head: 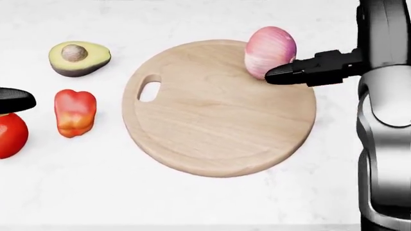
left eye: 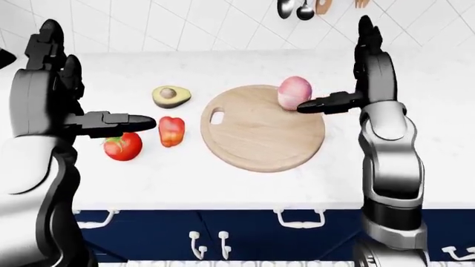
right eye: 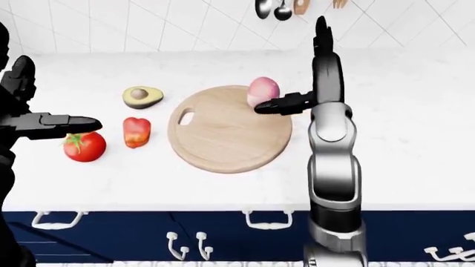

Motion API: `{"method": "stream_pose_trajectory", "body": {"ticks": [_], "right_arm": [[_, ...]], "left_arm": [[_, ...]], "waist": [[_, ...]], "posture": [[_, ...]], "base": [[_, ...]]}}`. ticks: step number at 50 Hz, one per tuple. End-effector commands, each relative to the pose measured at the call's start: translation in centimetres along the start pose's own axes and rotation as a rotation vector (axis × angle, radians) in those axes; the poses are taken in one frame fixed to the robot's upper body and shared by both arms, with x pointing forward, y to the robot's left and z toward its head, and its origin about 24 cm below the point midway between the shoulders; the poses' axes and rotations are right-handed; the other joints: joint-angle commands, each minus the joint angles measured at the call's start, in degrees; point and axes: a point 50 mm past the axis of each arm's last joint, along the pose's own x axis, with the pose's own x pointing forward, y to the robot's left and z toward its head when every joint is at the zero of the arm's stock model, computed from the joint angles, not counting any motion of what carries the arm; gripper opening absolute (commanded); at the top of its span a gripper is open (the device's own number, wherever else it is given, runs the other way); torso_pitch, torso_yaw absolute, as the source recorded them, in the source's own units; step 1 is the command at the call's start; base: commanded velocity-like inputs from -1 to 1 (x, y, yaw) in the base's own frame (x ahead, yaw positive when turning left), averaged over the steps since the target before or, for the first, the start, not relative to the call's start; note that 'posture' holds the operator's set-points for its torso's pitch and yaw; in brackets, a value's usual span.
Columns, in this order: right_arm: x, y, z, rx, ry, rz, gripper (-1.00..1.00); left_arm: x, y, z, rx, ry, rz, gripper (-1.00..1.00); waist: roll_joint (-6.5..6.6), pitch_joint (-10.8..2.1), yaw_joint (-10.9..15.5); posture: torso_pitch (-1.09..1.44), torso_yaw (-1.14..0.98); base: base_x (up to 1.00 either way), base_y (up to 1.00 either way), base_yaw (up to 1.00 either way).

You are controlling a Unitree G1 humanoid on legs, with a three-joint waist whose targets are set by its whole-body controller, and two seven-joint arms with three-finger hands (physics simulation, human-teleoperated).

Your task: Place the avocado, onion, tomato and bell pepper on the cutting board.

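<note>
Head view crops the tomato (head: 11, 135); right hand (head: 314, 68), spread, perhaps touches onion (head: 270, 50).

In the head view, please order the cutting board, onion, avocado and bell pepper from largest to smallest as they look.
1. cutting board
2. onion, avocado and bell pepper: these look too alike to rank.

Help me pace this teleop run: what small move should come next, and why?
Probably draw the right hand off the onion, since the onion already sits on the board at its upper right edge and one finger touches it. Then the left hand, hovering open just above the tomato, could take that; tomato, pepper and avocado lie on the counter.
</note>
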Motion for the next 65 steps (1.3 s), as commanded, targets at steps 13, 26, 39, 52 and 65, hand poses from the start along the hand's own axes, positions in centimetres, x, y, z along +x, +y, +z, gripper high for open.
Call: {"method": "stream_pose_trajectory", "body": {"ticks": [13, 26, 39, 52, 65], "right_arm": [[-3.9, -1.5, 4.8, -0.005, -0.130, -0.042, 1.00], [-4.7, -2.3, 5.0, -0.002, -0.134, -0.058, 1.00], [-4.9, -2.3, 4.4, 0.008, -0.124, -0.062, 1.00], [-5.0, -2.2, 4.0, 0.016, -0.117, -0.063, 1.00], [-5.0, -2.2, 4.7, 0.002, -0.131, -0.052, 1.00]], "left_arm": [[0.0, 0.8, -1.4, 0.020, -0.005, 0.016, 1.00], [-0.2, 1.5, -4.6, 0.048, 0.064, 0.048, 1.00], [-0.8, 1.8, -6.0, 0.102, 0.113, 0.059, 1.00], [-1.3, 2.2, -7.3, 0.125, 0.155, 0.074, 0.96], [-1.9, 2.1, -9.1, 0.174, 0.206, 0.069, -0.04]], "waist": [[0.02, -1.26, 0.09], [0.22, -1.43, -0.03], [0.36, -1.54, -0.14], [0.32, -1.60, -0.17], [0.21, -1.66, -0.10]], "posture": [[0.00, 0.00], [0.00, 0.00], [0.00, 0.00], [0.00, 0.00], [0.00, 0.00]], "base": [[0.00, 0.00, 0.00], [0.00, 0.00, 0.00], [0.00, 0.00, 0.00], [0.00, 0.00, 0.00], [0.00, 0.00, 0.00]]}}
